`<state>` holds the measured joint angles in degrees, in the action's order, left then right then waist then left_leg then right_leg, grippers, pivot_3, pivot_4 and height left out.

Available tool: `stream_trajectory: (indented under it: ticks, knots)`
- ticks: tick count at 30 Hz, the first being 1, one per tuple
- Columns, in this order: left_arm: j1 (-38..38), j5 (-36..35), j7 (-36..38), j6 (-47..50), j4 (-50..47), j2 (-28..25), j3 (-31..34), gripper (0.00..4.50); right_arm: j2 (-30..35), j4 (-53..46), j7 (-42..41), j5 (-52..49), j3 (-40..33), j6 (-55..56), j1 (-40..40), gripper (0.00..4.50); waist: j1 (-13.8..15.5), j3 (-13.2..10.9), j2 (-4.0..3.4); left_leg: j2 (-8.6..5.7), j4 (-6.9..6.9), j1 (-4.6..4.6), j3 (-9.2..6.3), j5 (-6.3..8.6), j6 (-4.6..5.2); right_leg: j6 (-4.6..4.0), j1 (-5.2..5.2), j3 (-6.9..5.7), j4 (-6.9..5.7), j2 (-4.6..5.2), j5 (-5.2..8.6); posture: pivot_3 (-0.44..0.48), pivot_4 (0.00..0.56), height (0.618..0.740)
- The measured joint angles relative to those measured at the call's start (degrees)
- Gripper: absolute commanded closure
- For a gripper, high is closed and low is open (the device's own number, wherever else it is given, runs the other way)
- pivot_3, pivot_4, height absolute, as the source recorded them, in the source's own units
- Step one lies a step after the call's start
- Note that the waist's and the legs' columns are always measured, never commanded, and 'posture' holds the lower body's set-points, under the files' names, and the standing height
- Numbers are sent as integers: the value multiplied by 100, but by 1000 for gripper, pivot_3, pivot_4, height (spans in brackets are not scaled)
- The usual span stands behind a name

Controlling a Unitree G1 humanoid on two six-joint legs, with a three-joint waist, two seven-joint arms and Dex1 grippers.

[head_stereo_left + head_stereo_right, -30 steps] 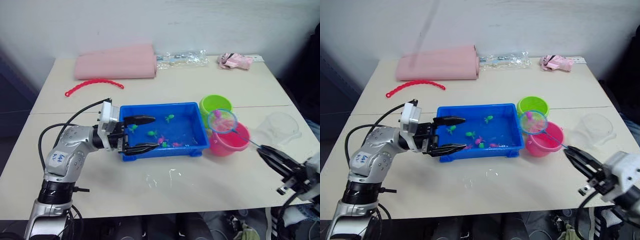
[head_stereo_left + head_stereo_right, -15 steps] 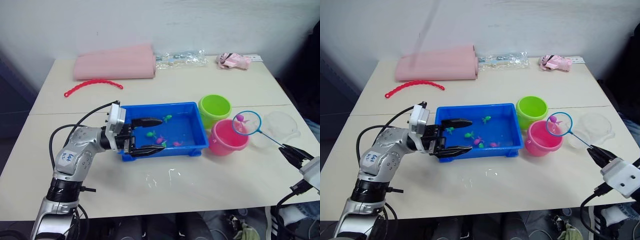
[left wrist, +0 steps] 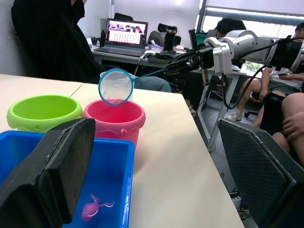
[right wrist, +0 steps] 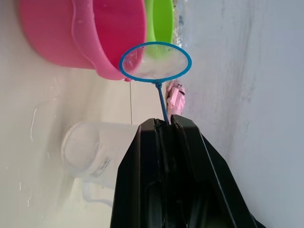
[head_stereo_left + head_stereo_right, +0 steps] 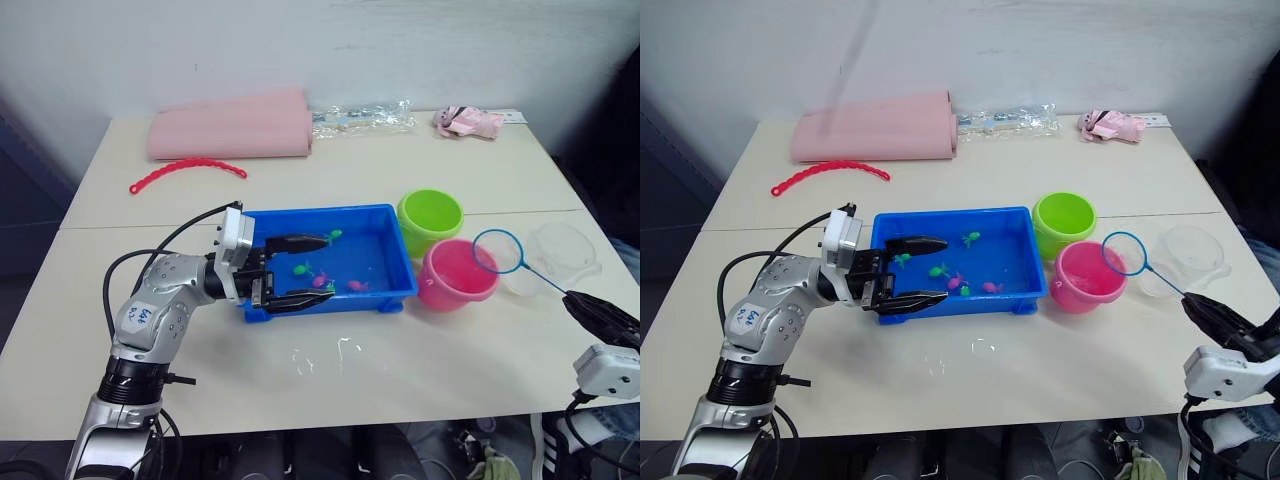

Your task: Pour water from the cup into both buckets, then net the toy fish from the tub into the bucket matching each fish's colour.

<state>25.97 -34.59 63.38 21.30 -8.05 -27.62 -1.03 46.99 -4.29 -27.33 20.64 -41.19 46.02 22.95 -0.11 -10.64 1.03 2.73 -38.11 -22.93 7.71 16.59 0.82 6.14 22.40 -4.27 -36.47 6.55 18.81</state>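
Two buckets stand just right of the blue tub (image 5: 392,236): the lime green bucket (image 5: 430,215) farther back, the pink bucket (image 5: 457,275) nearer, the two touching or nearly so. Whether either holds water cannot be made out from the head views. The clear cup (image 5: 560,250) sits to the right of the pink bucket, its see-through walls hard to trace against the pale table (image 5: 400,170); a faint printed label on it in the right wrist view is too blurred to read.

The right gripper (image 5: 590,312) is partly cut off at the picture's edge; its fingers are pressed together on the thin handle of the net (image 5: 498,251), whose light blue hoop hangs over the right rim of the pink bucket, the mesh looking empty. The left gripper (image 5: 300,270) reaches over the tub's left part with its fingers spread, touching nothing that I can see. A white sticker on the left arm carries handwriting, illegible here.

Several tiny toy fish (image 5: 322,281), green and pink, lie scattered in the tub; their exact count is unclear.
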Motion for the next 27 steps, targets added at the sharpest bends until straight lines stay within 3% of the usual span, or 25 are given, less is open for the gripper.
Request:
stream_trajectory:
  ticks: [3,8,13,18,23,27]
  knots:
    - [4,4,17,-36,5,-48,21,33,4,-236,-195,-970,292,-410,-14,4500,-5,0,0,4,1,7,-2,0,0,0,-5,1,-1,-1,0,0,150,740]
    - [-93,22,39,-245,306,-334,406,33,152,-1583,-799,-4014,1231,-2945,-502,4500,-71,0,-1,11,3,34,0,0,1,-5,-23,7,-14,2,3,0,150,740]
    - [-490,124,51,-435,618,-856,926,33,698,-2134,-1159,-5399,1980,-4928,-1374,4500,-62,-1,0,14,5,57,-24,18,10,-15,-69,2,13,12,8,0,150,740]
    - [-878,193,-83,-474,553,-1127,1220,33,1144,-1969,-1350,-5209,3011,-6144,-2811,4500,-15,-3,-3,11,8,48,-39,31,11,-17,-75,-7,38,52,9,0,150,740]
    - [-1263,169,-198,-341,90,-1192,1302,33,1598,-1247,-1956,-3556,4202,-5497,-3856,4500,9,-3,-3,-4,4,15,-35,33,14,-16,-51,-34,48,59,9,0,150,740]
    - [-1334,94,-219,-192,-267,-1232,1342,33,1426,-455,-2271,-2650,4826,-5041,-4728,4500,-19,-3,-3,0,-1,3,-3,30,21,4,-24,-34,42,23,-2,0,150,740]
